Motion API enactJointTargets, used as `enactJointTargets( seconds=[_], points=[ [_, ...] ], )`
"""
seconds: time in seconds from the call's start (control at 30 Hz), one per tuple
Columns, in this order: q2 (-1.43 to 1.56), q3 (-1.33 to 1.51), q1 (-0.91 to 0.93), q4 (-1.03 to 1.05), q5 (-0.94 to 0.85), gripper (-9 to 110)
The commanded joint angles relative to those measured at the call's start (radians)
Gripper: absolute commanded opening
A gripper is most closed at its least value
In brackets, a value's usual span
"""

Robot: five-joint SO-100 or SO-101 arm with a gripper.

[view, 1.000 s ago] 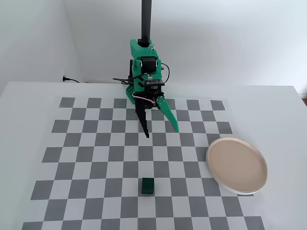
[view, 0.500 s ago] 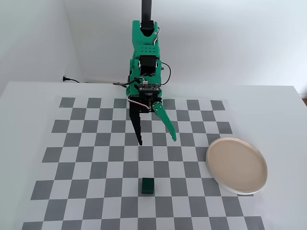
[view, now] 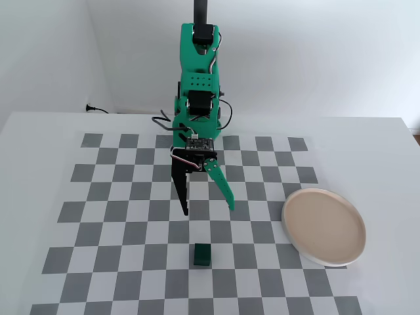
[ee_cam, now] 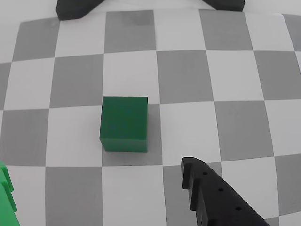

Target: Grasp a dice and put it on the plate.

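Your tool [view: 207, 210] is hanging above the checkered mat with its jaws spread wide and nothing between them, tips pointing down toward the near rows of squares. In the wrist view you are seeing the black finger [ee_cam: 211, 195] reaching in from the lower right and a sliver of the green one [ee_cam: 5, 200] at the lower left, with the dice [ee_cam: 124, 124] lying between and ahead of them, clear of both. In the fixed view the dice [view: 202, 254] is sitting on the tabletop [view: 39, 144] just in front of the tool, untouched. The plate [view: 323, 226] is waiting empty, well off to the right in that view. So you are only approaching: lowering, closing, lifting, carrying and releasing are all remaining.
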Motion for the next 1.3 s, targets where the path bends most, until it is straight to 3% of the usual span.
enactJointTargets(
  seconds=[0.0, 1.27],
  points=[
    [-0.069, -0.141, -0.012, -0.055, 0.002, 34],
    [-0.695, -0.339, -0.014, -0.328, 0.012, 32]
  ],
)
